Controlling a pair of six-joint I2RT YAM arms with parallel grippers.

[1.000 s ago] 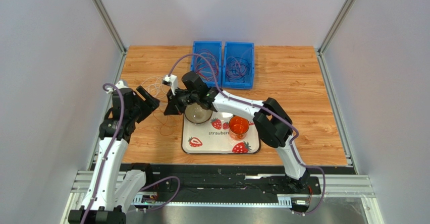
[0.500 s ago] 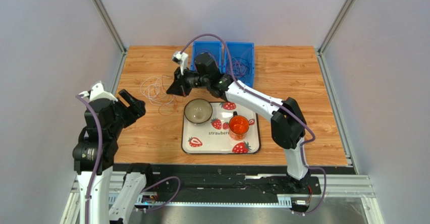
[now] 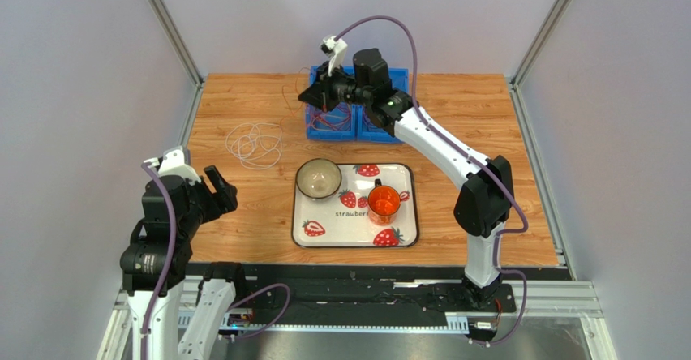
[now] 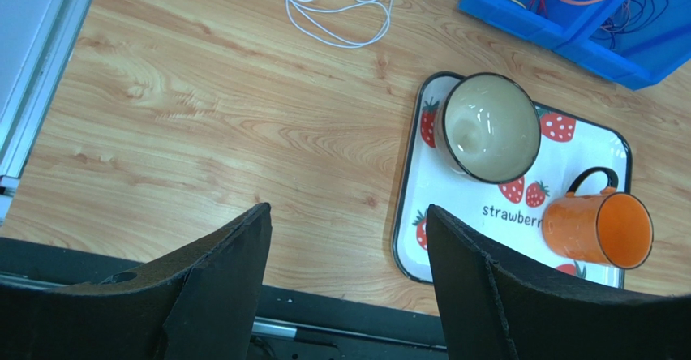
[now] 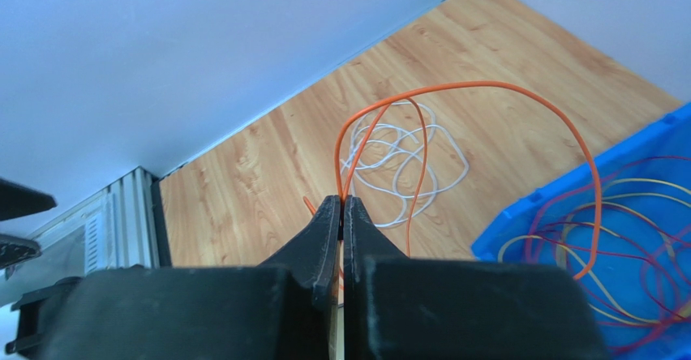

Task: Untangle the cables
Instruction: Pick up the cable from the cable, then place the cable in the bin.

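Observation:
My right gripper (image 5: pixel 343 202) is shut on a thin orange cable (image 5: pixel 519 92) and holds it in the air over the left blue bin (image 3: pixel 331 125), with its loop trailing into the bin. It shows in the top view (image 3: pixel 306 98). A white cable (image 3: pixel 255 143) lies coiled on the wood at the left; it also shows in the left wrist view (image 4: pixel 339 3) and the right wrist view (image 5: pixel 401 161). Red, yellow and dark cables (image 5: pixel 641 238) lie in the bins. My left gripper (image 4: pixel 347 222) is open and empty above the table's near left edge.
Two blue bins (image 3: pixel 381 129) stand side by side at the back. A strawberry tray (image 3: pixel 355 232) at the front centre holds a bowl (image 3: pixel 318 178) and an orange mug (image 3: pixel 383 203). Metal rails run along the table's left and right edges.
My right gripper rose from beside the bowl and moved back to above the left bin with the orange cable. My left arm drew back to the near left edge, leaving the white cable on the wood.

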